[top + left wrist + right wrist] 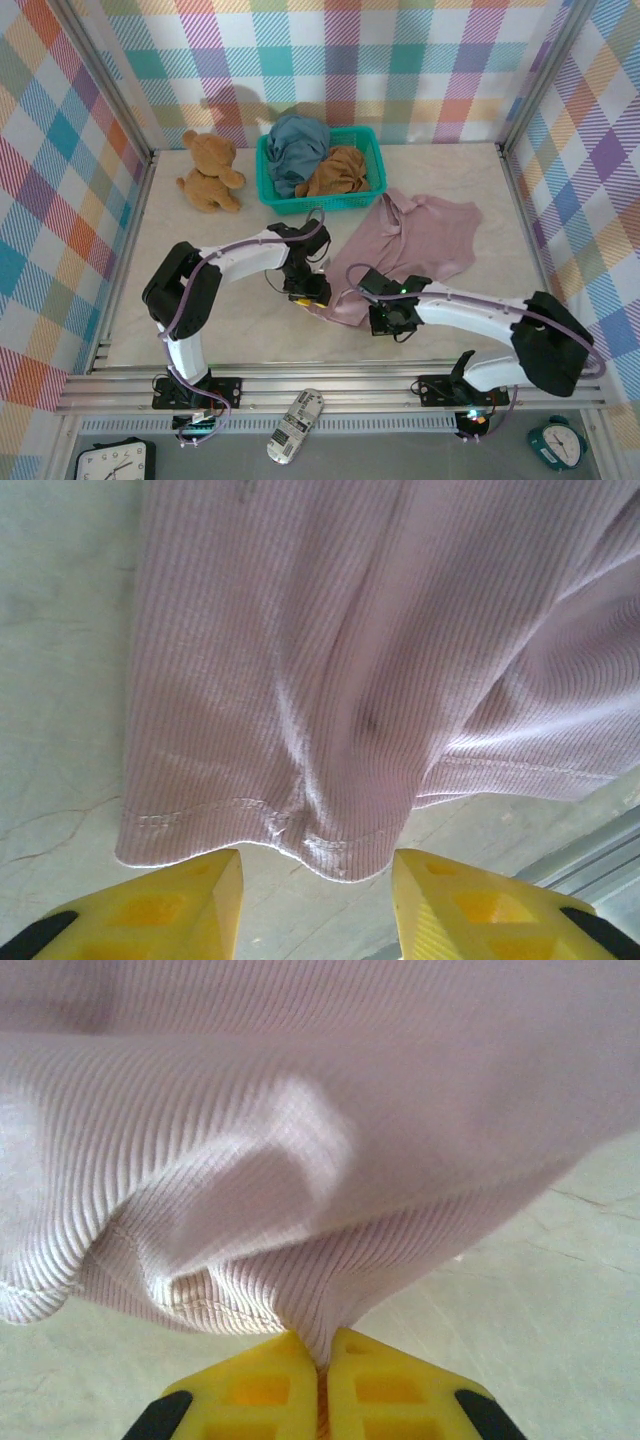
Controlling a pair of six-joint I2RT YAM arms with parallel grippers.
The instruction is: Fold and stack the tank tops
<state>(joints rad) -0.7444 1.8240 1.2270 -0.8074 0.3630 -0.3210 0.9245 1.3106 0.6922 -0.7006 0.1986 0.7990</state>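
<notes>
On the table, front centre: you have the pink tank top (415, 240) lying open and rumpled on the pale table (250, 335), with its near-left corner drawn toward the two grippers.
Left gripper (306, 292): it sits at the near-left edge of the pink tank top. In the left wrist view (315, 880) its yellow fingers (190, 905) stand partly apart. The stitched hem of the top (350, 660) lies just ahead of the tips. Nothing is pinched between them.
Right gripper (386, 318): it sits at the near edge of the same top, just right of the left gripper. In the right wrist view (322, 1345) the jaws are pressed together on a fold of the ribbed pink cloth (300, 1110). The cloth rises from the pinch in a bunched ridge.
Cloth note: you can see a ribbed knit with a double-stitched hem, and the hem is slightly curled near both grippers.
Slate blue tank top (297, 148): it is crumpled in the left half of the teal mesh basket (320, 204).
Ochre brown tank top (338, 172): it is crumpled in the right half of the same basket, touching the blue one.
Basket position: it stands at the back of the table, just behind the far-left corner of the pink top.
Teddy bear (208, 172): it sits just left of the basket.
Task state: the pink top is unfolded, and the other two are bunched in the basket.
</notes>
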